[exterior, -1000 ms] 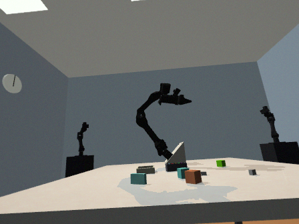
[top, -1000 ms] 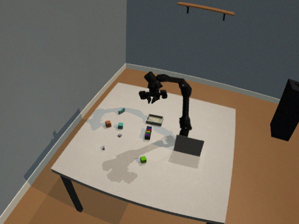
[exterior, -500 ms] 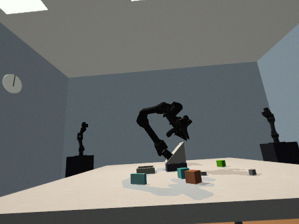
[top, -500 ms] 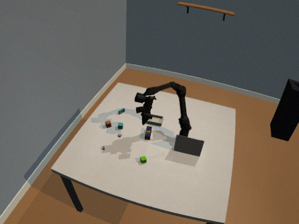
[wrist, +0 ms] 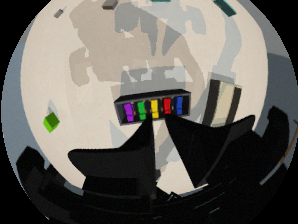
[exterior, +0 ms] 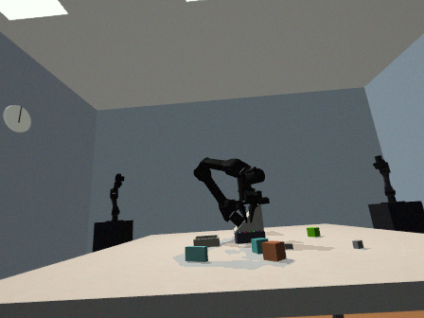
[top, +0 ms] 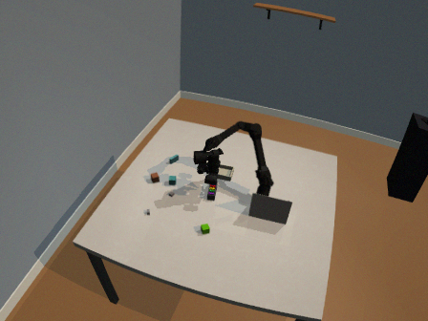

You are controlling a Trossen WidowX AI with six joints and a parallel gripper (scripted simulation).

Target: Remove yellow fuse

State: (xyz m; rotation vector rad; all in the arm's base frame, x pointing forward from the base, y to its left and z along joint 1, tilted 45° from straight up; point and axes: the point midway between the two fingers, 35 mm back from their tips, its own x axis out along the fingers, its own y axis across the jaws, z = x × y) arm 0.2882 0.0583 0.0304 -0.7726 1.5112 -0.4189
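Note:
The yellow fuse [top: 212, 189] [wrist: 155, 108] sits in the middle of the black fuse block [top: 211, 197] [exterior: 250, 238] [wrist: 152, 94], between the green fuse [wrist: 142, 110] and the red fuse [wrist: 167, 105]. The purple fuse [wrist: 129, 112] and the blue fuse [wrist: 179, 105] are at the ends. My gripper [exterior: 248, 220] [wrist: 158, 118] points down over the block with its fingers a little apart and nothing between them. In the wrist view its tips overlap the block's near edge, around the yellow fuse's line. The tray [top: 232, 174] [exterior: 206, 242] [wrist: 214, 102] stands beside the block, past the blue end.
A bright green cube [top: 205, 228] [exterior: 313, 232] [wrist: 51, 122] lies beyond the purple end. A brown cube [top: 155, 178] [exterior: 273, 251], two teal blocks [top: 172, 180] [top: 174, 159] and two small grey pieces [top: 148, 212] [top: 171, 194] lie on the block's far side from the arm base.

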